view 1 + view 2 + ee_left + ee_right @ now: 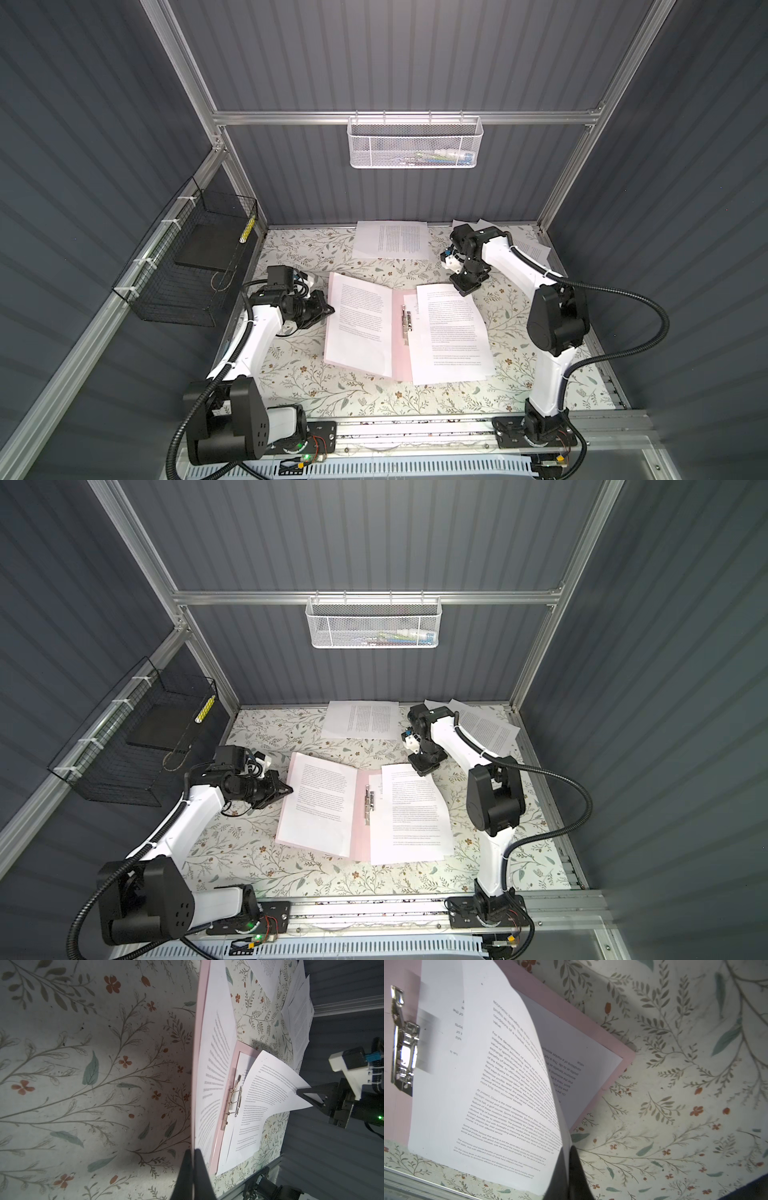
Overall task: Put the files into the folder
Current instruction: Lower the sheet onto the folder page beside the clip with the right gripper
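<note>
The folder (401, 361) lay open at mid-table on the floral table cover (299, 374), metal clip (406, 324) along its spine. The left gripper (332, 309) was clamped on the outer edge of the left cover and the left sheet (357, 324) on it, holding both tilted up. The right gripper (463, 289) was pinched on the far corner of the top sheet (453, 332) over the right half, raising that corner. Loose sheets (390, 241) lay by the back wall.
</note>
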Controlling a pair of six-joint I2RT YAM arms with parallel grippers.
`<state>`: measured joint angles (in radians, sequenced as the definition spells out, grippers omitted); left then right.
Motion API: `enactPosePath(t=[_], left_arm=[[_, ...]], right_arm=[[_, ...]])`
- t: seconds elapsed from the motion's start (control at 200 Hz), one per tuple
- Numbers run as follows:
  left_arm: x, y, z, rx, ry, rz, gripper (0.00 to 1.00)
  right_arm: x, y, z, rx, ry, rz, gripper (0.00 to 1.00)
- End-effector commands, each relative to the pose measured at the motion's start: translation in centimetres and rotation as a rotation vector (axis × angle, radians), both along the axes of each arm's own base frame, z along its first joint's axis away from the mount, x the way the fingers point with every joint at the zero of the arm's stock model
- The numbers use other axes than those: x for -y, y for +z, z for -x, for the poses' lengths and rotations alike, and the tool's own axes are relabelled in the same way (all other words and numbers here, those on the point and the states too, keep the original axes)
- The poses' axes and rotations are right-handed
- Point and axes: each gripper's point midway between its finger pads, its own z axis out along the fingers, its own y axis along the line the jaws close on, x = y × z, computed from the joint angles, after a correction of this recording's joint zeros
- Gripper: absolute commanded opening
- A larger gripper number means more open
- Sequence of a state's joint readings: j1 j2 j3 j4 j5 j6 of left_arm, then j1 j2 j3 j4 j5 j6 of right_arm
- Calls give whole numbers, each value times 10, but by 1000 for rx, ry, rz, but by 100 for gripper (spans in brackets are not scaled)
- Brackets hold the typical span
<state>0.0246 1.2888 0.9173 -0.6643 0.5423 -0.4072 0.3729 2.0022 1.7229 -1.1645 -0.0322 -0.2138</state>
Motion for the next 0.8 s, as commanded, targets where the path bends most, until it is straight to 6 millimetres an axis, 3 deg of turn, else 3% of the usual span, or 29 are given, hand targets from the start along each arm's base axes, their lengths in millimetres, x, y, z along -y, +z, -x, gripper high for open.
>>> enactPosePath(t=[0.0,0.415,0.795], left_arm=[[2,7,-3,16,2,3,0],[3,7,-3,15,2,6,0],[4,9,-2,16,1,10,0]], right_arm=[[-12,2,1,-23,12,-53,0],[-29,-13,-1,-50,47,-67,0],[-33,-24,1,-77,58,-58,0]])
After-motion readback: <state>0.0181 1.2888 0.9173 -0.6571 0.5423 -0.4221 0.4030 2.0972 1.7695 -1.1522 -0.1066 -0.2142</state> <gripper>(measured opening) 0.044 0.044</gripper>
